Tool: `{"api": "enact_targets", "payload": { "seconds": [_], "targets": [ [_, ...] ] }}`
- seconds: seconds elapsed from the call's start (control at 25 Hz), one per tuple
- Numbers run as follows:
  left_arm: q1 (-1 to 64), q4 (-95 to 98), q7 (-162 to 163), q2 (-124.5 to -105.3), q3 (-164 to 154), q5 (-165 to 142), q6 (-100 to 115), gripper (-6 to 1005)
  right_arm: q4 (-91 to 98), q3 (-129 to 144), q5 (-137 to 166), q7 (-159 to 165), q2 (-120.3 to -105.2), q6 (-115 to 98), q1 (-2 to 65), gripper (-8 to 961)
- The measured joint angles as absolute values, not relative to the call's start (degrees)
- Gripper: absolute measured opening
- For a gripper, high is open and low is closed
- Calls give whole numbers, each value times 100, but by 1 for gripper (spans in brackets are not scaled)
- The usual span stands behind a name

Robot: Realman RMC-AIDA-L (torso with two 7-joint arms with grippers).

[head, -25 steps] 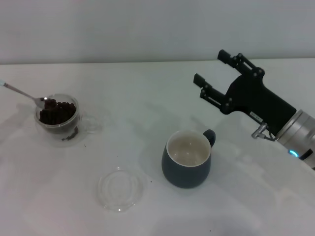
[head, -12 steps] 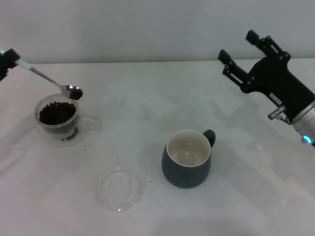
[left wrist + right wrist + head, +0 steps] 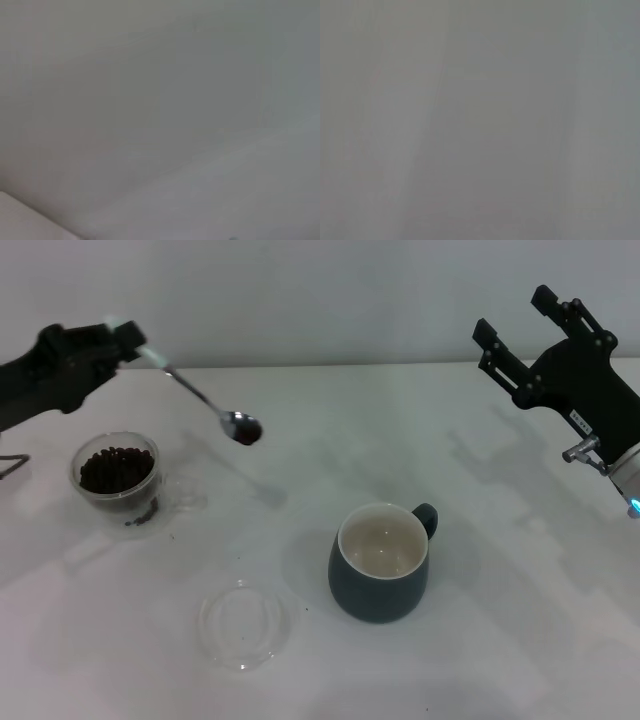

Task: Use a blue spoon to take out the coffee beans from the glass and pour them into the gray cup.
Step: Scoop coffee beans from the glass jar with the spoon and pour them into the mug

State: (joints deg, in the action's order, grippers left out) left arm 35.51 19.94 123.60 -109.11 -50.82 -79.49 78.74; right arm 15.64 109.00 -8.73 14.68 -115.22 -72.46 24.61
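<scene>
Nearest the head camera, a flat clear round plastic dish (image 3: 245, 625) lay on the white tabletop (image 3: 480, 640), low and off the line of travel. Just beyond it stood the rounded slate-gray ceramic cup (image 3: 380, 562) with a cream inside, well to the right of and below the left claw (image 3: 118, 343).

The step in hand looked like the carry from glass to cup. To do it well, the small spoon with a shiny metal bowl and pale-blue handle (image 3: 205, 400) needed its bowl kept level, moved slowly until it sat over the cup's mouth, and only then tipped.

The small clear double-walled glass (image 3: 118, 478), holding its heap of dark coffee beans (image 3: 116, 468), stood almost directly beneath the left claw, with a few spilled beans beside its base. That claw was clamped on the middle of the blue handle, the spoon slanting down and away to the right, its loaded bowl hanging in the air between glass and cup.

Farthest off, the right claw (image 3: 525, 328) was raised at the far right, prongs apart, holding nothing. Both wrist cameras showed only blank gray, so the grip was probably firm, judged from the head view alone.
</scene>
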Motion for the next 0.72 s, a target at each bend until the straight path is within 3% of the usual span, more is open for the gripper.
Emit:
{"api": "enact_targets", "payload": {
  "seconds": [0.72],
  "targets": [
    [4340, 1967, 12336, -11218, -5333, -8718, 7700, 131, 1575, 10854, -860, 1468, -11530, -7301, 2380, 799]
  ]
}}
